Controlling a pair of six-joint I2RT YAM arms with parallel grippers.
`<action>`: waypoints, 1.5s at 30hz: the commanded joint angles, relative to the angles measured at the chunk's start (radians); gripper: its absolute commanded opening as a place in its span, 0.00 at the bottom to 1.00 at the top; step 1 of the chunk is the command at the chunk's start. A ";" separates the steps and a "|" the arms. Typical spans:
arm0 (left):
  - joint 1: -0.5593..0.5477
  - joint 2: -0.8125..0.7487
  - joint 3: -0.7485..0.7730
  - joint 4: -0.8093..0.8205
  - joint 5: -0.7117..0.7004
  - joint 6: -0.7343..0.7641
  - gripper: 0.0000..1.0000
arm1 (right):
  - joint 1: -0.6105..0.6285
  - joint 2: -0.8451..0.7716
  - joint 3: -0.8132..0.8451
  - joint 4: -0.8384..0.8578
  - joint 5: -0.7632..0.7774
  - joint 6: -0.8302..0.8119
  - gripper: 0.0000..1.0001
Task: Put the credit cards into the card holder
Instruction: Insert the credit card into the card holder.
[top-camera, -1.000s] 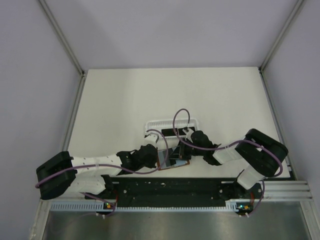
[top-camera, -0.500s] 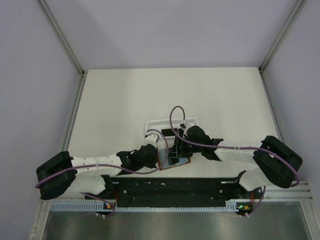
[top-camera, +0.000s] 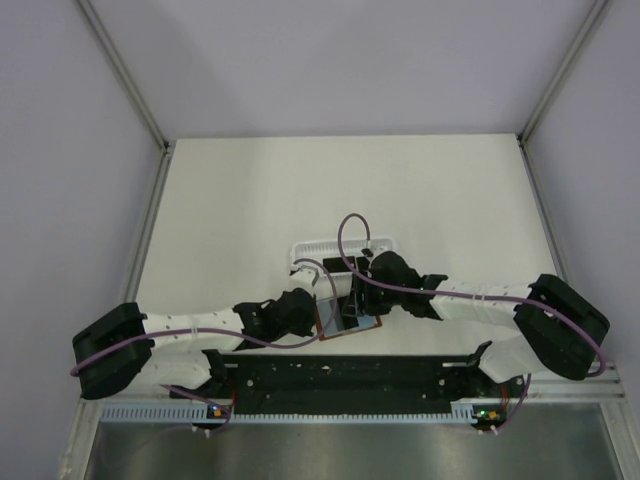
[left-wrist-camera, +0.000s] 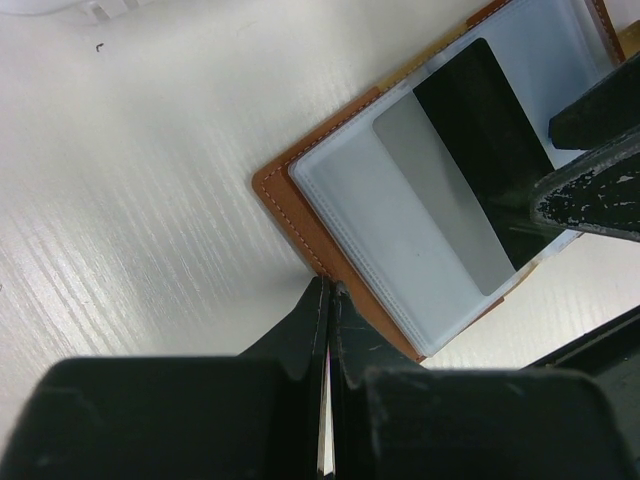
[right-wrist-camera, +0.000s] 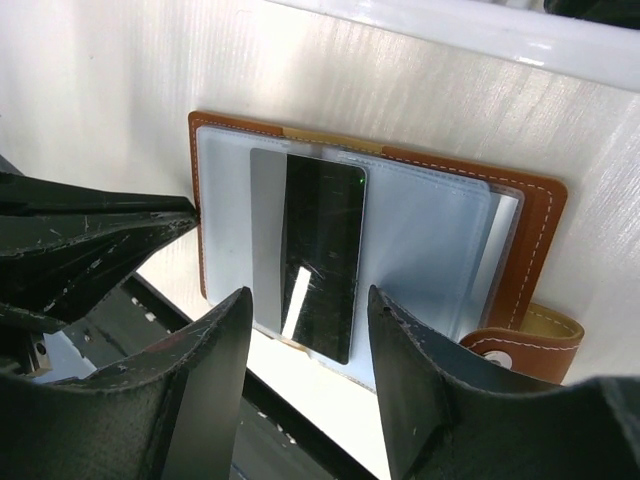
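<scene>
Right gripper (right-wrist-camera: 310, 297) gapes over thin black rectangular card (right-wrist-camera: 325, 230) — left gripper (left-wrist-camera: 327, 286) closed, touching brown leather card holder (left-wrist-camera: 283, 207).

Right arm (top-camera: 470, 300): it has dropped from a folded, raised pose to a low, stretched one, with the elbow farther right and closer to the near edge of the table (top-camera: 250, 200).

Right gripper (top-camera: 352, 298): it has stayed above the open card holder (top-camera: 362, 328). The jaws now sit either side of the black card (right-wrist-camera: 320, 250). Movement over the last half second was slight.
</scene>
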 joint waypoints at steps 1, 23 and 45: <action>0.001 0.006 0.012 0.039 0.000 0.009 0.00 | 0.012 0.002 0.041 -0.006 0.026 -0.024 0.50; 0.001 0.025 0.031 0.037 0.006 0.020 0.00 | 0.050 0.115 0.069 0.082 -0.026 -0.008 0.44; 0.001 0.021 0.027 0.039 0.005 0.017 0.00 | 0.067 0.148 0.050 0.211 -0.131 0.041 0.38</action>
